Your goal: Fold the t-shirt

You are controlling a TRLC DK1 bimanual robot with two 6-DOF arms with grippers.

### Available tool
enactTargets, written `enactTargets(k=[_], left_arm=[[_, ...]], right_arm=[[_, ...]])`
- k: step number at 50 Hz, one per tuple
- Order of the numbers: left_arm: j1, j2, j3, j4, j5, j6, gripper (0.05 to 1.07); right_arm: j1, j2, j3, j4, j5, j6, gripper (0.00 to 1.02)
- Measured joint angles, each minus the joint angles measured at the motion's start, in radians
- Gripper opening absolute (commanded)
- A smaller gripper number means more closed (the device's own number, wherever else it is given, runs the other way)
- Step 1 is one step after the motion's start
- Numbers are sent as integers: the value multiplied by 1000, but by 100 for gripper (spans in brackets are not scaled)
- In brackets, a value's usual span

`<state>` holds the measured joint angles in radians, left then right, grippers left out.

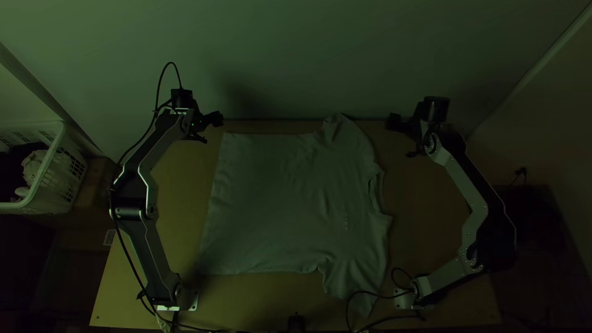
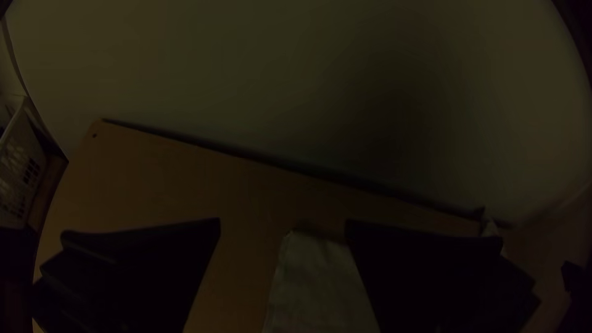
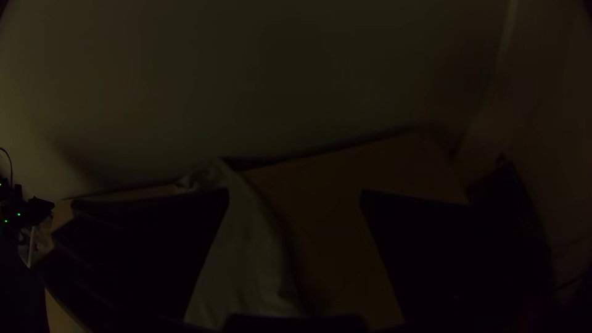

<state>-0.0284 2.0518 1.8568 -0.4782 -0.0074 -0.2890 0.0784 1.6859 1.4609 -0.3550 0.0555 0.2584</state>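
Find the shirt (image 1: 283, 203) spread on the table (image 1: 431, 228), slightly wrinkled, with hem toward nine o'clock, collar toward three, sleeves toward one and five. See the left pincer (image 1: 211, 129) near the corner between ten and eleven, wide open, gripping nothing. See the right pincer (image 1: 399, 138) between one and two, also wide open and empty. Spot the basket (image 1: 55, 145) beyond the table toward nine.

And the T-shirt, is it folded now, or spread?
Spread. The T-shirt lies mostly flat across the table, its body wide and both sleeves pointing outward.
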Motion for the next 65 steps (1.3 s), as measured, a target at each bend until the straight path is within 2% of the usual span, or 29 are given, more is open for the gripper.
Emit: enactTargets(k=[7, 13, 40, 50, 52, 54, 57, 60, 65], left_arm=[[-10, 82, 69, -50, 0, 0, 92], [-16, 127, 84, -56, 0, 0, 92], [-34, 239, 147, -59, -6, 1, 95], [-57, 277, 206, -126, -66, 46, 94], [-64, 283, 216, -135, -88, 58, 89], [-70, 288, 222, -142, -108, 68, 79], [-76, 293, 227, -145, -126, 79, 48], [-76, 294, 230, -145, -129, 80, 8], [-74, 294, 231, -145, -129, 80, 8]], right_arm=[[0, 43, 23, -37, -62, 72, 97], [0, 78, 39, -62, -72, 105, 97], [0, 135, 66, -74, -72, 116, 98], [0, 135, 66, -74, -72, 116, 98], [0, 135, 66, -74, -72, 116, 98], [0, 135, 68, -74, -72, 116, 98], [0, 140, 77, -74, -72, 116, 98], [0, 147, 90, -74, -72, 116, 98], [0, 174, 116, -82, -72, 116, 98]])
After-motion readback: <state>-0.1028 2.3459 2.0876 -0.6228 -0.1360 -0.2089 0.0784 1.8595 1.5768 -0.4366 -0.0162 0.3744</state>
